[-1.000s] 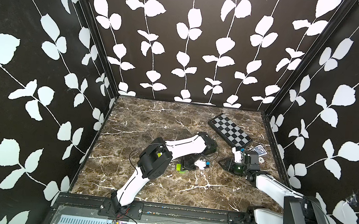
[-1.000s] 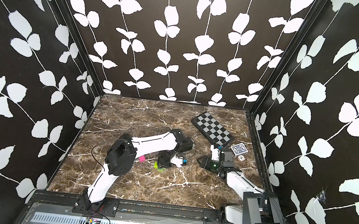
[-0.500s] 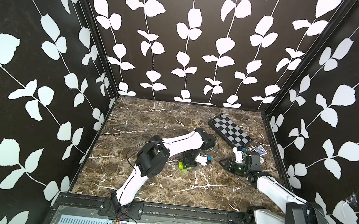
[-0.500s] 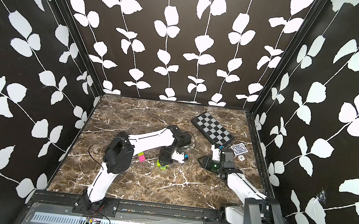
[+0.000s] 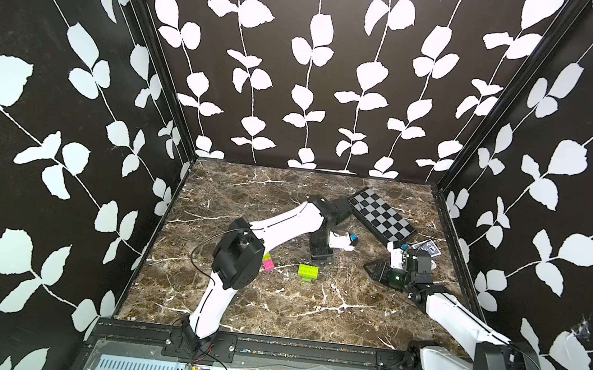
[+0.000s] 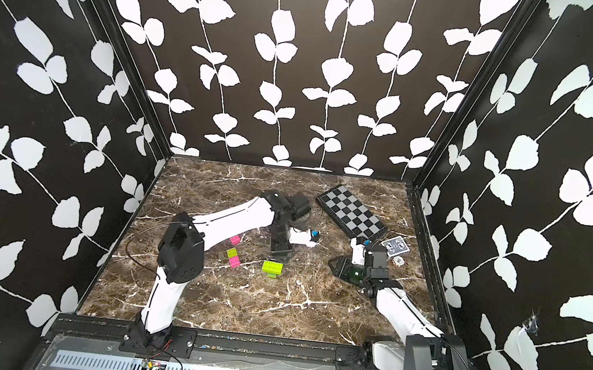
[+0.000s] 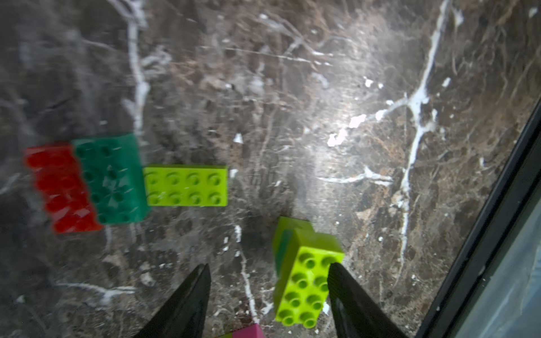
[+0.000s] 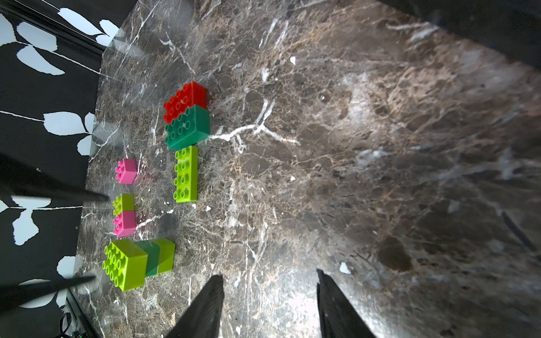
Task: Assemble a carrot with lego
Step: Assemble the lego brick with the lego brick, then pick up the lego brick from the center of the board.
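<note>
The carrot is a short stack of joined lime, dark green and lime bricks standing upright on the marble. My left gripper hangs just above it, open; the stack stands clear of the fingers. Loose lego lies nearby: a red brick beside a dark green one, a long lime brick, a pink brick and a lime-and-pink pair. My right gripper stands open and empty, to the right of the bricks.
A black-and-grey checkered board lies at the back right, with a card deck beside it near the right wall. The left arm's forearm reaches over the loose bricks. Patterned walls close three sides.
My left gripper has opened and let go of the lime and green stack, which now rests on the table. Its wrist drew slightly toward the back. The right arm stayed put.
</note>
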Controlling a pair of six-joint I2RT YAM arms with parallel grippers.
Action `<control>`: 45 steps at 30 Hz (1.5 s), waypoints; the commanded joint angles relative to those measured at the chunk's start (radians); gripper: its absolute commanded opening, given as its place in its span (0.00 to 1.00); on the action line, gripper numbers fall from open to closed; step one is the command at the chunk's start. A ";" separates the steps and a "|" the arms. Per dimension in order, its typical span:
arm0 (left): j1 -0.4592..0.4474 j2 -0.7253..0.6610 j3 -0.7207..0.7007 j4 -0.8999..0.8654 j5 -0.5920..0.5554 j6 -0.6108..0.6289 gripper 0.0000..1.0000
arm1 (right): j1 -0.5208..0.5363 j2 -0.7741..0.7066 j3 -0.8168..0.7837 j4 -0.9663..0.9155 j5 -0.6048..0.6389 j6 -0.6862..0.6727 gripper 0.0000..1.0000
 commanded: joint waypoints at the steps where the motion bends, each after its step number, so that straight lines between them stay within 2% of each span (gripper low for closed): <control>1: 0.057 0.034 0.049 0.038 0.058 -0.034 0.61 | -0.002 -0.012 0.033 0.002 0.013 -0.009 0.52; 4: 0.093 0.113 0.099 0.015 0.080 -0.052 0.58 | -0.002 -0.012 0.034 -0.003 0.014 -0.015 0.52; 7: 0.101 0.176 0.132 -0.023 0.052 -0.057 0.58 | -0.002 -0.017 0.033 -0.017 0.020 -0.026 0.52; 16: 0.121 0.266 0.157 -0.018 -0.003 -0.040 0.53 | -0.002 -0.007 0.028 -0.009 0.022 -0.022 0.52; 22: 0.128 0.292 0.177 -0.011 -0.021 -0.008 0.57 | -0.002 -0.004 0.024 -0.010 0.022 -0.019 0.52; 29: 0.130 0.350 0.266 -0.038 -0.062 0.027 0.61 | -0.002 0.012 0.026 0.002 0.015 -0.012 0.52; 33: 0.159 0.384 0.324 -0.036 0.014 0.033 0.63 | -0.002 0.015 0.029 0.001 0.017 -0.016 0.52; 38: 0.159 0.418 0.376 -0.037 -0.020 0.054 0.66 | -0.003 0.017 0.032 -0.003 0.015 -0.014 0.52; 45: 0.152 0.424 0.392 0.017 0.039 0.122 0.67 | -0.002 0.027 0.035 0.003 0.010 -0.005 0.52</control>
